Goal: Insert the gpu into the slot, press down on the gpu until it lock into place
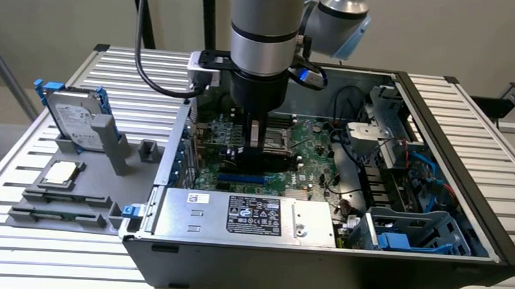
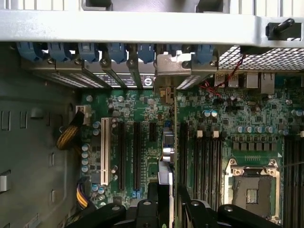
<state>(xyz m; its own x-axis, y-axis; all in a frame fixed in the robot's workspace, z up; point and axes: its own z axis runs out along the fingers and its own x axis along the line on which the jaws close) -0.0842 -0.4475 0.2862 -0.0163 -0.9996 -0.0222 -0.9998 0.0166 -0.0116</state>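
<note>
My gripper (image 1: 259, 143) reaches down into the open computer case (image 1: 461, 190) and is shut on the gpu (image 1: 261, 161), a dark card held upright on its edge over the green motherboard. In the wrist view the gpu (image 2: 167, 156) shows edge-on between my gripper's (image 2: 166, 192) black fingers (image 2: 147, 206). Its silver bracket end (image 2: 173, 66) sits against the case's rear wall, among the blue retaining clips. The slot (image 1: 239, 179), a bright-blue strip, shows just below the card's lower edge. Whether the card's edge touches it is hidden.
Black memory slots (image 2: 204, 161) and the CPU socket (image 2: 251, 185) lie close beside the card. A silver power supply (image 1: 247, 215) fills the case's near side, with a blue drive cage (image 1: 408, 233) and cables to the exterior view's right. A grey hard drive (image 1: 76, 119) stands outside.
</note>
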